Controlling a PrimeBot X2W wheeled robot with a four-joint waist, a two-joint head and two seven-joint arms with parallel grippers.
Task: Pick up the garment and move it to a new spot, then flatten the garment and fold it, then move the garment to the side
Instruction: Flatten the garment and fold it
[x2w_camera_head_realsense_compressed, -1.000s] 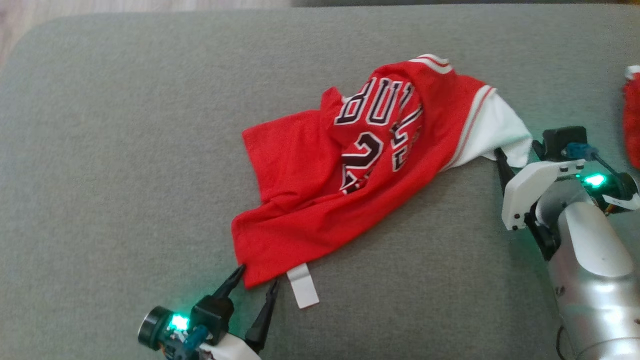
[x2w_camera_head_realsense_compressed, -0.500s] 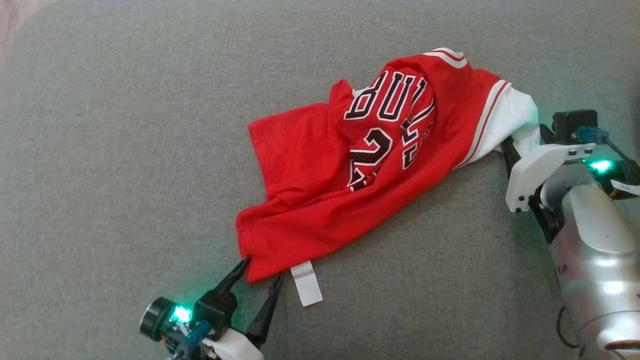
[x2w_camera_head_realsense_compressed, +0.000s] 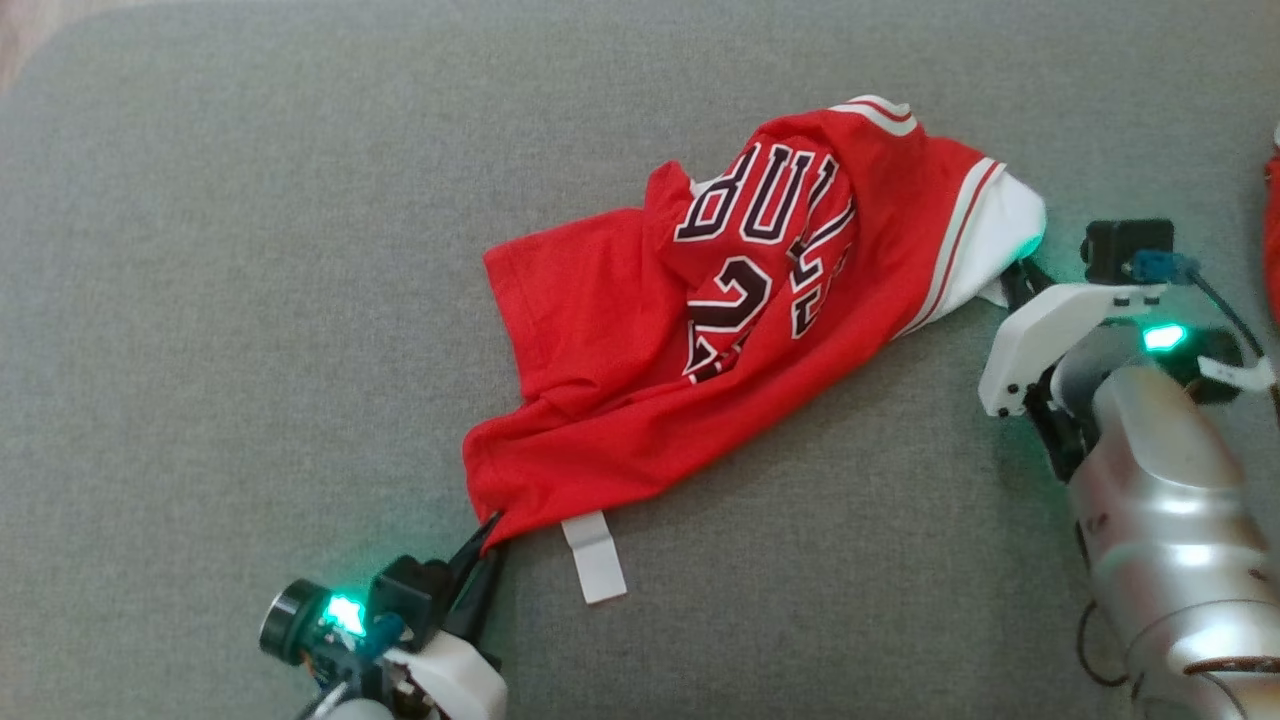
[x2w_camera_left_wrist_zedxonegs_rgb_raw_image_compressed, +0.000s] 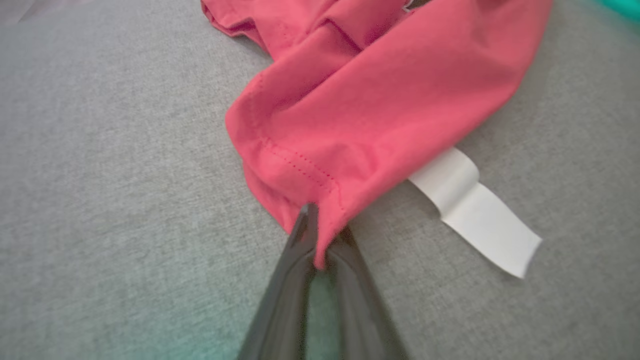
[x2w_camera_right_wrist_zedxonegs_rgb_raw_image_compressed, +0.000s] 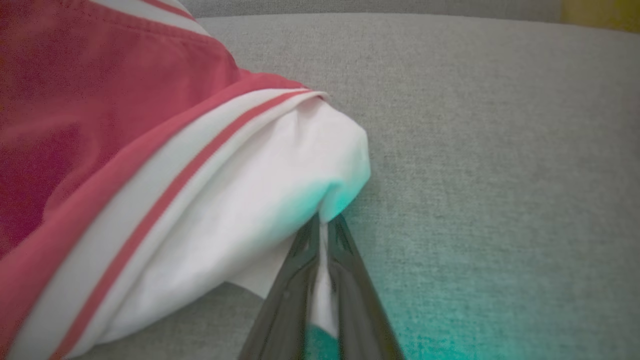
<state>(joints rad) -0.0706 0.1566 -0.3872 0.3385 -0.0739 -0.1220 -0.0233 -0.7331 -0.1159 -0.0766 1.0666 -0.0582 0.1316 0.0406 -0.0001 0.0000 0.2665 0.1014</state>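
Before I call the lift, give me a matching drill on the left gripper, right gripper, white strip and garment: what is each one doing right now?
Things
1. left gripper
2. right gripper
3. white strip
4. garment

States
A. sticks out from under the red hem, flat on the grey surface
B. fingers closed on white fabric
C. lies crumpled, lettering up
D. fingers closed on a red hem corner

Pairs: 1-D, 2-B, 3-A, 4-C
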